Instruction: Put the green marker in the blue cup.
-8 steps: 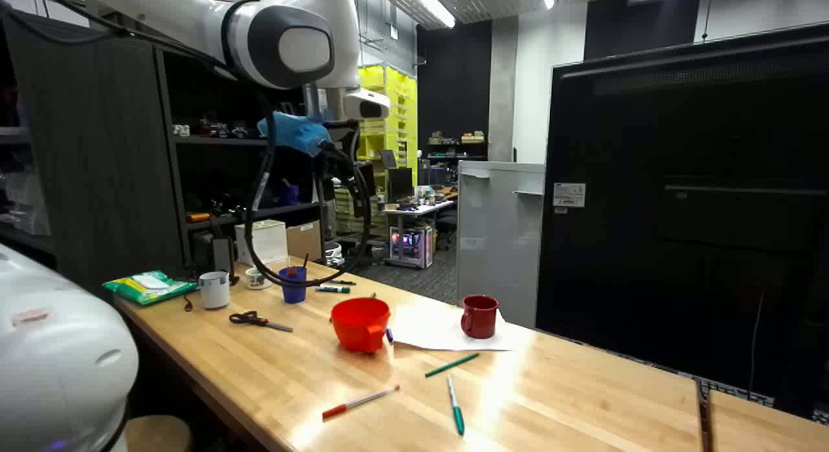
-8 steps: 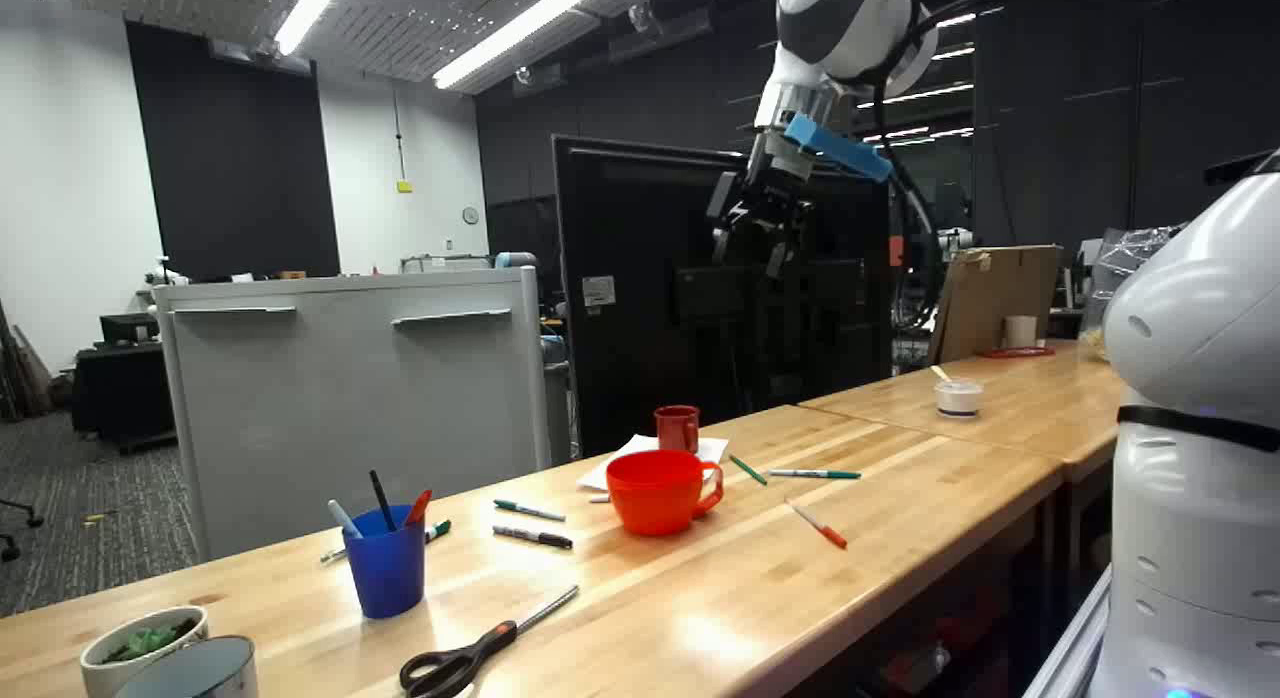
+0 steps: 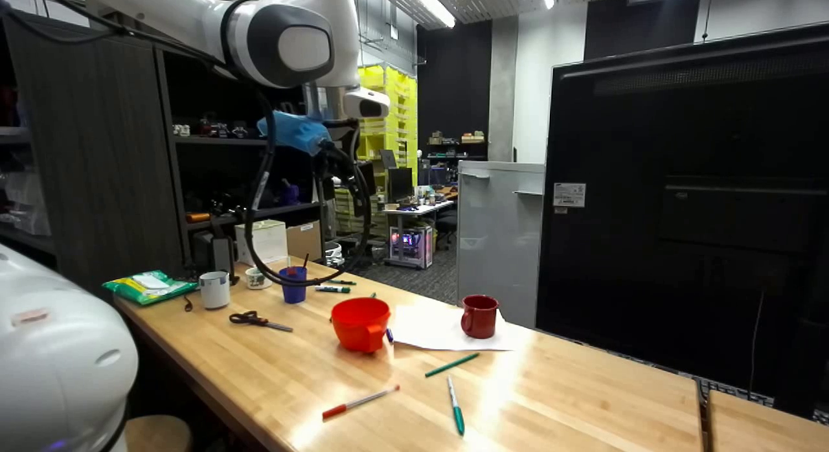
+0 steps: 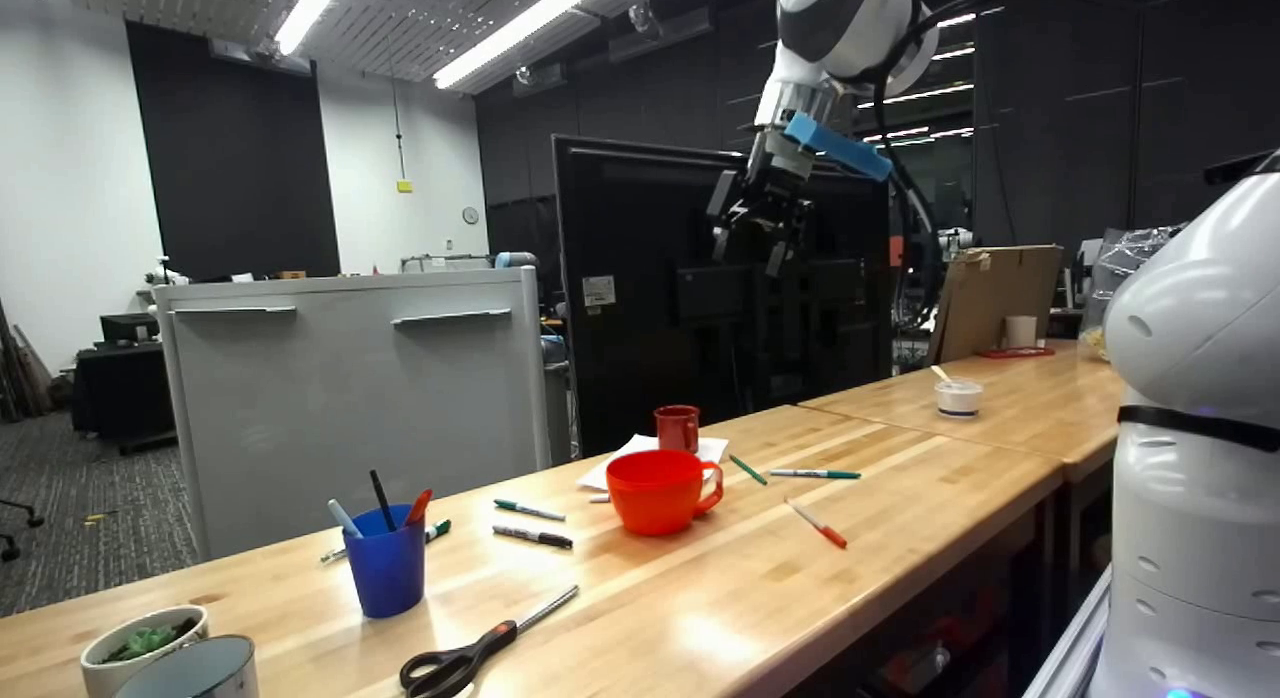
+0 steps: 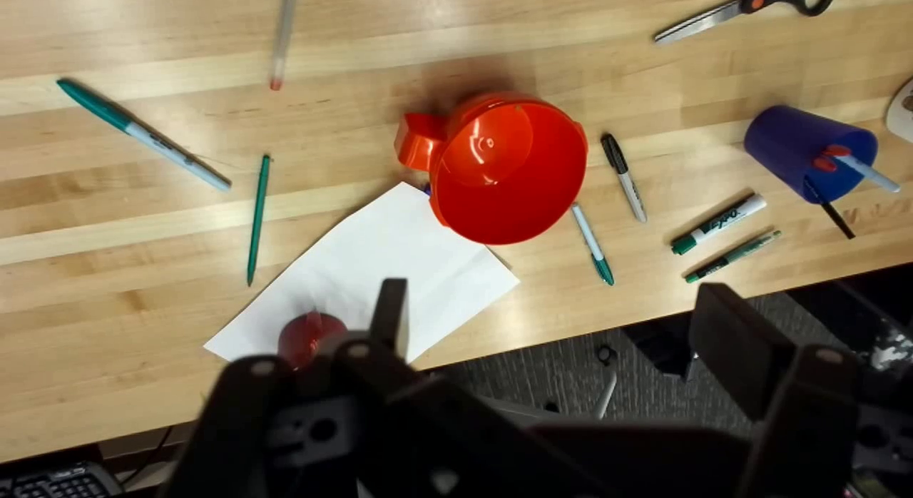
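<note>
Room in blue cup (image 4: 387, 570) (around pens (image 4: 383, 500))

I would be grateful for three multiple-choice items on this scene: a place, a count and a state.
1. The slim all-green marker lies:
A) in the round red bowl
B) on the wooden table
C) in the maroon mug

2. How many pens rise from the dark blue cylindrical cup?
A) one
B) five
C) three

3. The black tool is:
A) open
B) fully shut
C) gripping that marker

1 B: the wrist view shows it on bare wood.
2 C: pale, black and red ones show in an exterior view.
3 A: the wrist view shows its jaws wide apart.
</note>
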`<state>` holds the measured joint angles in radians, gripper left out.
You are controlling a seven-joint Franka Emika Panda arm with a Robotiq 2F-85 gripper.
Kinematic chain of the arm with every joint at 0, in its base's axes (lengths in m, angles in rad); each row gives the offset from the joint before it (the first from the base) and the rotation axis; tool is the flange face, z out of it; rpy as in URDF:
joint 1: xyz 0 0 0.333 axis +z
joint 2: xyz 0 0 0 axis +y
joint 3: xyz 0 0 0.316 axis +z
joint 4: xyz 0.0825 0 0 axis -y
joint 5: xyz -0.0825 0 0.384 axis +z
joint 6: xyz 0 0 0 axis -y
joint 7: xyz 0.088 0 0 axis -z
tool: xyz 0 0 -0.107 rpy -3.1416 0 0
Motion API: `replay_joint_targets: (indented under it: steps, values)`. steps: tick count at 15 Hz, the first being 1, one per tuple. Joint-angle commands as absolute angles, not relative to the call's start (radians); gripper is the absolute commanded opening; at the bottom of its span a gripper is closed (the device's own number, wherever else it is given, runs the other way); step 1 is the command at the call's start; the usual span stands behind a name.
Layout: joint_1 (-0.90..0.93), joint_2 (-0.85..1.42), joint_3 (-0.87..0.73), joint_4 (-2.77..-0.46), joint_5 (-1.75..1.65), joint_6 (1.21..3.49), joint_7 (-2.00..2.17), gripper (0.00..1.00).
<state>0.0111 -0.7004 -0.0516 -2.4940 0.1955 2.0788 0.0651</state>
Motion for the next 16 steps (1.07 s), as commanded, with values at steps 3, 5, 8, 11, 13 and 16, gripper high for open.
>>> replay_joint_targets:
  steps: [3,5,8,11,13,16]
  values:
    - [0.003,-0.699,-0.045,-2.492,0.201,2.076,0.060,1.00]
    - [0.003,-0.699,-0.045,-2.492,0.201,2.076,0.060,1.00]
    - [0.003,-0.699,-0.045,-2.492,0.201,2.076,0.060,1.00]
    - [0.011,-0.678,-0.027,-2.491,0.193,2.083,0.060,1.00]
    - [0.030,-0.662,-0.008,-2.491,0.191,2.082,0.041,1.00]
    - [0.067,-0.627,0.029,-2.491,0.184,2.073,0.012,1.00]
